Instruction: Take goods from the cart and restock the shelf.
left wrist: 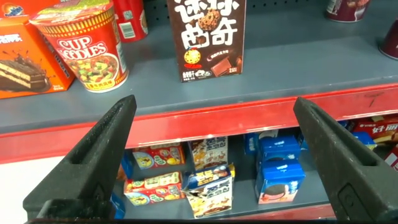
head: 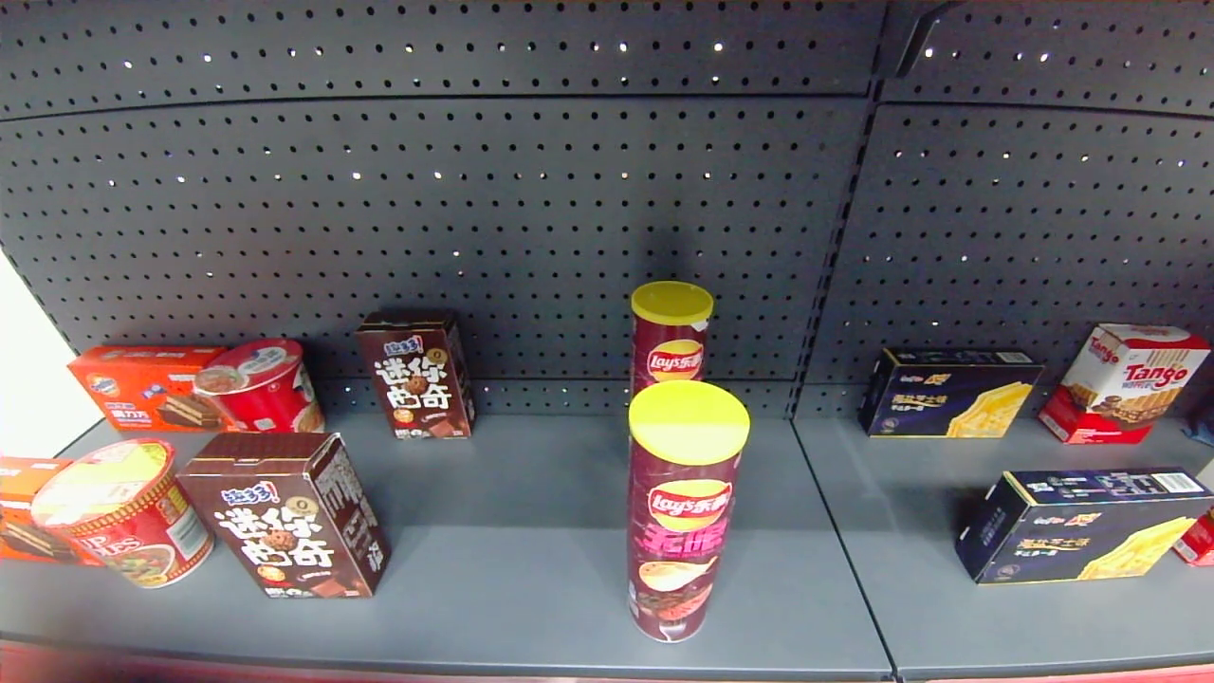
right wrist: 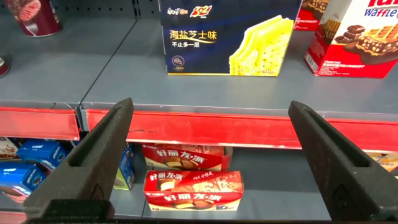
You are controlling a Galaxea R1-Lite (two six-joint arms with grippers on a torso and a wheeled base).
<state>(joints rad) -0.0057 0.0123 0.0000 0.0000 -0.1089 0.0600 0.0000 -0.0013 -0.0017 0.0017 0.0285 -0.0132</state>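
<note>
Head view: the shelf (head: pixel 531 560) ran broad and grey across the frame. Two chip cans (head: pixel 683 512) stood upright on it, one behind the other, long axes vertical, with bare deck on either side of them.

Over to the left wrist view: the left gripper (left wrist: pixel 214 106) was spread wide with nothing between its fingers, and it sat low, level with the red rail (left wrist: pixel 205 121) on the shelf's front lip. Straight ahead and above the rail stood a brown cookie box (left wrist: pixel 208 37), with a noodle cup (left wrist: pixel 84 43) just beside it. The shelf deck was forward and up from this gripper, which looked the nearer one to the bare stretch beside the cans.

Right wrist view: the right gripper (right wrist: pixel 209 106) was also splayed wide and empty, facing the same rail further along. A navy cracker box (right wrist: pixel 227 37) stood dead ahead on the deck, long side towards the gripper, with a waffle box (right wrist: pixel 354 37) close by.

With nothing in either gripper, I'd say the stocking run had yet to begin.
</note>
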